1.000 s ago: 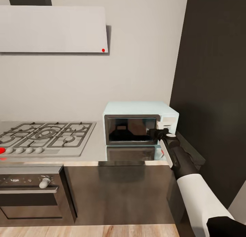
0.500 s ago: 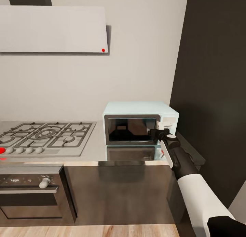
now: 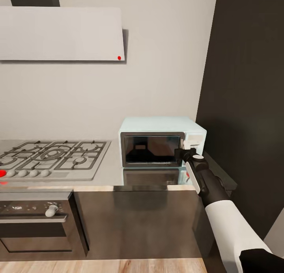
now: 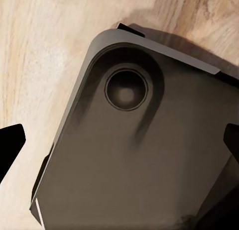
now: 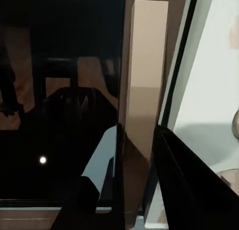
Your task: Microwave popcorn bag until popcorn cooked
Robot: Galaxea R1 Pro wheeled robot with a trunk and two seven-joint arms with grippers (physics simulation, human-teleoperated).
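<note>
Nearest the robot, the left gripper point(image 4: 119, 140) hangs low over a dark grey base panel point(image 4: 134, 155) and the wood floor point(image 4: 35, 65). Its two dark fingertips sit far apart at opposite edges of the left wrist view with nothing between them — jaws wide, holding nothing.

Further out, the right gripper point(image 3: 185, 150) is extended to the microwave point(image 3: 161, 141), at about 3 o'clock on its dark glass door point(image 3: 152, 149), where the grey frame meets the white knob panel point(image 3: 194, 141). In the right wrist view a pale vertical door handle point(image 5: 144, 90) runs down between the two dark fingers point(image 5: 194, 190). The jaws appear narrowly parted and straddling that handle, though whether they actually press on it cannot be told at this close range.

Risks, as judged:
- Slip off the thin door handle if the grip is shallow, caused by pulling straight back rather than along the hinge arc.
- The light microwave dragging across the countertop point(image 3: 110, 170) toward its front edge if the door resists.

The door looks shut or nearly so. The popcorn bag is not visible on the countertop between the gas hob point(image 3: 53, 156), at 9 o'clock of the microwave, and the dark wall — its location cannot be stated.
</note>
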